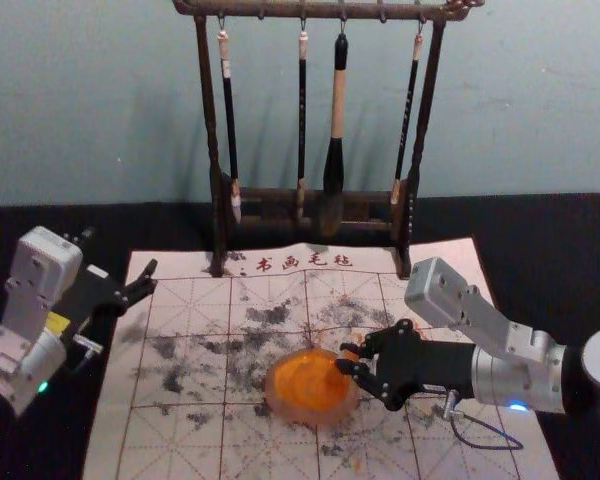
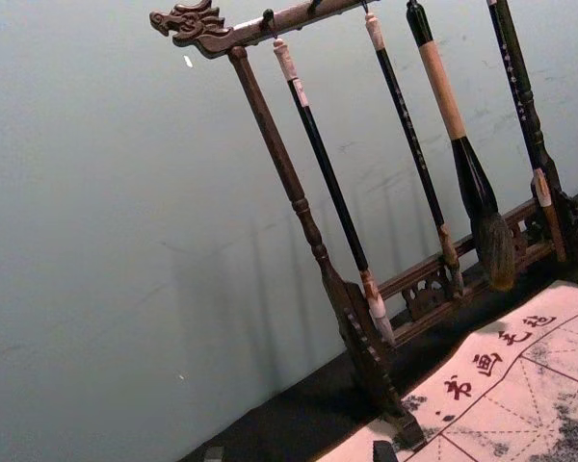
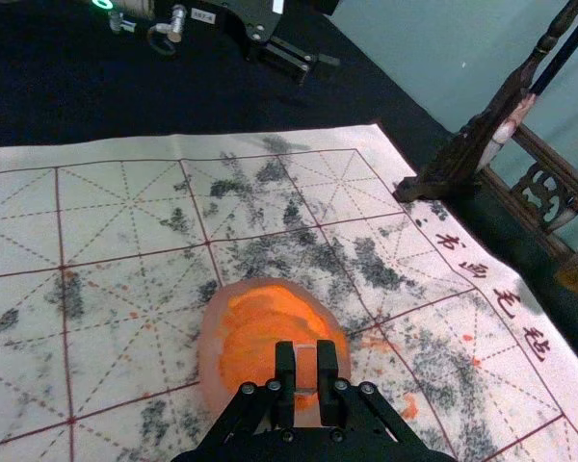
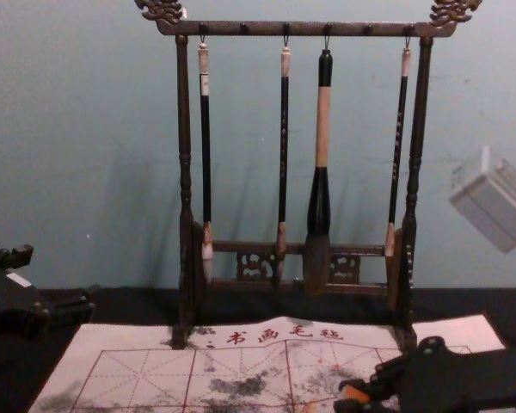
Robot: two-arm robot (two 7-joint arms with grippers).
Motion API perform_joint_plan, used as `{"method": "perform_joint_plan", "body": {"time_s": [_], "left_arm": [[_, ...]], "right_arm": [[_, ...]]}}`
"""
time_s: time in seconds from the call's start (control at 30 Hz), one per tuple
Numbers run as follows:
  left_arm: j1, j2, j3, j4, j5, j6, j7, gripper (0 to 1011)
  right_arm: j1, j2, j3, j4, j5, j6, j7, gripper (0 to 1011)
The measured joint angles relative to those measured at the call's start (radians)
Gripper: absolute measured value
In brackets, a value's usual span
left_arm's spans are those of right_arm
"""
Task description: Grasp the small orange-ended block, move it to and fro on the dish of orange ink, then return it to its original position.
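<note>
1. Where the right gripper [image 1: 352, 362] works, over the right-hand part of the ink dish [image 1: 274, 404] in head view, its fingers are closed on the small block [image 3: 305, 370].
2. Block sits between the two fingertips, above the orange ink [image 3: 260, 322] in right wrist view; cannot tell whether its end touches the ink.
3. Dish rests on the marked mat [image 1: 195, 450], round-rimmed, ink spread across its middle. Grey-black smudges and small orange spots on the mat nearby.
4. Left gripper [image 1: 152, 278]: idle, off to the left by the mat's far-left corner; fingers spread wide, nothing between them.
5. Wooden rack [image 1: 280, 10] stands at the mat's far edge. Four brushes [image 1: 335, 140] hang from it, tips downward, one much thicker than the rest.
</note>
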State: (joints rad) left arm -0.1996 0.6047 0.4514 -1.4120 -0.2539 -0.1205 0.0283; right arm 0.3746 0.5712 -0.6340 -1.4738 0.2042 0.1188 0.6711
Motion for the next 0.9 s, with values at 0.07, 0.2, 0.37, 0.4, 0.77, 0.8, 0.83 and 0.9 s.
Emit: {"method": "perform_joint_plan", "body": {"time_s": [0.07,0.2,0.37,0.4,0.77,0.8,0.83,0.9], "left_arm": [[0.0,0.0,0.0,0.0,0.0,0.0,0.0,1002],[0.0,0.0,0.0,0.0,0.0,0.0,0.0,1001],[0.0,0.0,0.0,0.0,0.0,0.0,0.0,1001],[0.0,0.0,0.0,0.0,0.0,0.0,0.0,1001],[0.0,0.0,0.0,0.0,0.0,0.0,0.0,1001],[0.0,0.0,0.0,0.0,0.0,0.0,0.0,1001],[0.0,0.0,0.0,0.0,0.0,0.0,0.0,1001],[0.0,0.0,0.0,0.0,0.0,0.0,0.0,1001]], "right_arm": [[-0.007,0.007,0.002,-0.012,0.004,0.003,0.003,104],[-0.015,0.016,0.004,-0.031,0.014,0.007,0.01,104],[-0.02,0.021,0.004,-0.045,0.022,0.008,0.015,104],[-0.02,0.022,0.005,-0.047,0.024,0.009,0.015,104],[-0.039,0.035,0.039,-0.095,0.058,0.038,-0.02,104],[-0.042,0.038,0.044,-0.1,0.06,0.041,-0.025,104],[-0.045,0.042,0.049,-0.107,0.062,0.044,-0.031,104],[-0.055,0.053,0.065,-0.123,0.067,0.054,-0.047,104]]}}
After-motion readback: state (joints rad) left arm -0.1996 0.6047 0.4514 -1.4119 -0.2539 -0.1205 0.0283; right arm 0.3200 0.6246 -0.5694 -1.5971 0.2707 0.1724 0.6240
